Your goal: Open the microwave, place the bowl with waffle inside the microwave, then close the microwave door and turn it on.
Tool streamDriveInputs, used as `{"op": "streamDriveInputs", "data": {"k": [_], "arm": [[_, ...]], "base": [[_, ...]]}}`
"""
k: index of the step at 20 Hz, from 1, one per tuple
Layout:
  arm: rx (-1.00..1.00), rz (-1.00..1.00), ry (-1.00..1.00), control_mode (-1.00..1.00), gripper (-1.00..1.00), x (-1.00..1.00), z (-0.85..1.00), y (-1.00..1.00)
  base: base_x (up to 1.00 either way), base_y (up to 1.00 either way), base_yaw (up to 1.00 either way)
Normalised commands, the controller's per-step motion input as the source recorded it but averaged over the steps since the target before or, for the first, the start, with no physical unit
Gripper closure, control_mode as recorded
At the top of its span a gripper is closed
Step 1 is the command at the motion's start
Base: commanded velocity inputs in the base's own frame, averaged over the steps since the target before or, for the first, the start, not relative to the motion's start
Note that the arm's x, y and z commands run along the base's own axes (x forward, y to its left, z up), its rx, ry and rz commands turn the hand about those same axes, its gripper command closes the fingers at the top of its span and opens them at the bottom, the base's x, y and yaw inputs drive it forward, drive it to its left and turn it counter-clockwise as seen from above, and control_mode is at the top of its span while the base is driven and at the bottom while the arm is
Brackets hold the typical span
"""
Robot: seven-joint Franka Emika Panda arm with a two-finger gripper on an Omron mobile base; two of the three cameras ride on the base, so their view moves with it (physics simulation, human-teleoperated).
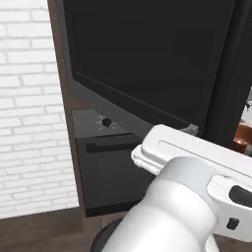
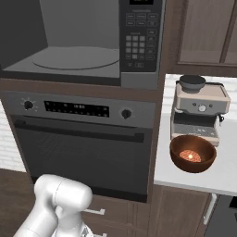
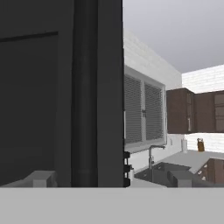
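Observation:
The microwave (image 2: 74, 60) stands open, showing its grey cavity and round turntable, with the keypad (image 2: 139, 41) at its right. Its door (image 1: 147, 54) is swung out to the left, a wide dark glass panel. In the hand view the door's vertical bar handle (image 3: 85, 87) rises close ahead on the left. My gripper (image 3: 110, 179) is open, its two grey fingertips spread wide, one tip by the door's lower edge. The reddish-brown bowl (image 2: 178, 159) with a waffle (image 2: 190, 155) sits on the counter to the right, away from the gripper.
A grey oven (image 2: 78, 139) with knobs and a horizontal handle sits under the microwave. A coffee machine (image 2: 199, 109) stands right behind the bowl on the white counter (image 2: 227, 171). A brick wall (image 1: 29, 123) is at the left. A sink and faucet (image 3: 153, 157) lie far off.

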Motion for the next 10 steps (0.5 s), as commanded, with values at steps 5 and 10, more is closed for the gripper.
{"op": "streamDriveInputs", "data": {"k": [5, 10], "arm": [[0.10, 0.00, 0.00, -1.00, -1.00, -0.38, 0.04, -0.15], [0.40, 0.18, 0.01, -1.00, -1.00, 0.00, 0.01, -0.93]], "base": [[0.00, 0.00, 0.00], [0.00, 0.00, 0.00]]}}
